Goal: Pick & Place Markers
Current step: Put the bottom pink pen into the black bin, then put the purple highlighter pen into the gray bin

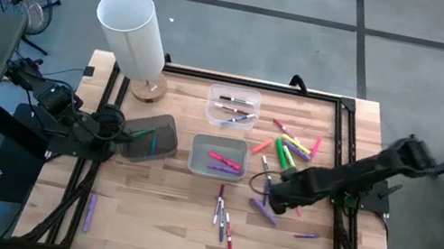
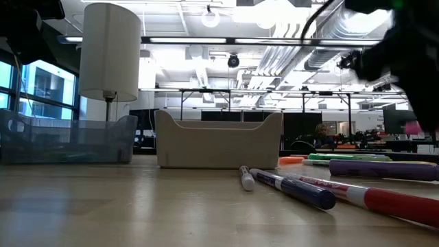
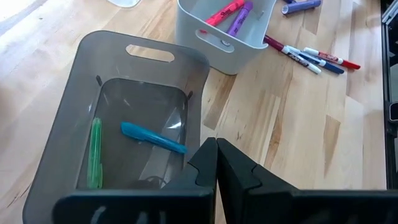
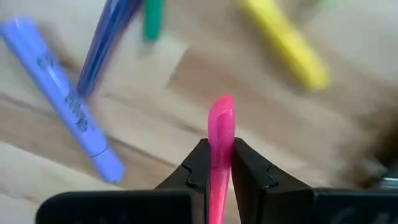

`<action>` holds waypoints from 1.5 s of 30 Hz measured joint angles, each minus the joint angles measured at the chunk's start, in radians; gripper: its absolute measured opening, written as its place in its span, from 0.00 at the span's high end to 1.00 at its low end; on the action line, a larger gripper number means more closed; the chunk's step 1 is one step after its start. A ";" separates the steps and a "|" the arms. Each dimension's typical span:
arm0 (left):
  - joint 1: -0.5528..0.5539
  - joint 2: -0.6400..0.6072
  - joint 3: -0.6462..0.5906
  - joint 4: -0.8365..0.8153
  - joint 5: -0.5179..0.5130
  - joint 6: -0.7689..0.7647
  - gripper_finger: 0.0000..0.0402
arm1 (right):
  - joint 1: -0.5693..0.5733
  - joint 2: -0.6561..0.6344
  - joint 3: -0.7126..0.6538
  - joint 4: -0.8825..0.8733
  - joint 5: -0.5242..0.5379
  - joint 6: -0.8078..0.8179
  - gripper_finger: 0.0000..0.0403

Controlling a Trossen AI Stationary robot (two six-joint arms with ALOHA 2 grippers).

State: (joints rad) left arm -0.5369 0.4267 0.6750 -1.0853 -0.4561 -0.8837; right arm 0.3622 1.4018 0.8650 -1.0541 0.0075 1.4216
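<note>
Two arms share the table in the high view: the right gripper (image 1: 276, 195) hangs at centre-right of the frame, just right of the white bin (image 1: 217, 158) and below the loose cluster of markers (image 1: 290, 146), while the left gripper (image 1: 116, 129) waits at the left beside the grey bin (image 1: 149, 136). Low view, at table height: the white bin stands mid-frame, thin pens (image 2: 302, 189) lie in the foreground, and a dark arm blurs the upper right corner (its fingers cannot be made out there). Left wrist view: the left fingers are pressed together on nothing, above the grey bin holding a green and a teal marker. Right wrist view: the right fingers are clamped on a pink marker (image 4: 220, 143), its long axis running straight out between them toward the frame's top; a purple marker (image 4: 65, 102) lies on the wood at upper left. Judged from this, the white bin, to the gripper's left in the high view, is the nearest drop point, and the right arm is the nearer one
</note>
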 joint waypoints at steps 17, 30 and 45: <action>0.000 0.002 0.000 -0.007 0.001 -0.011 1.00 | -0.293 0.087 0.440 0.817 0.389 -1.015 0.92; 0.000 0.002 0.000 -0.007 0.001 -0.011 1.00 | -0.430 0.876 1.123 0.989 0.032 -1.320 0.90; 0.000 0.004 0.000 0.042 -0.027 -0.006 0.87 | -0.450 0.982 1.298 0.727 -0.071 -1.292 0.74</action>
State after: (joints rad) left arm -0.5371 0.4302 0.6754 -1.0429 -0.4826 -0.8902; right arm -0.0877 2.3839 2.1628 -0.3271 -0.0631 0.1300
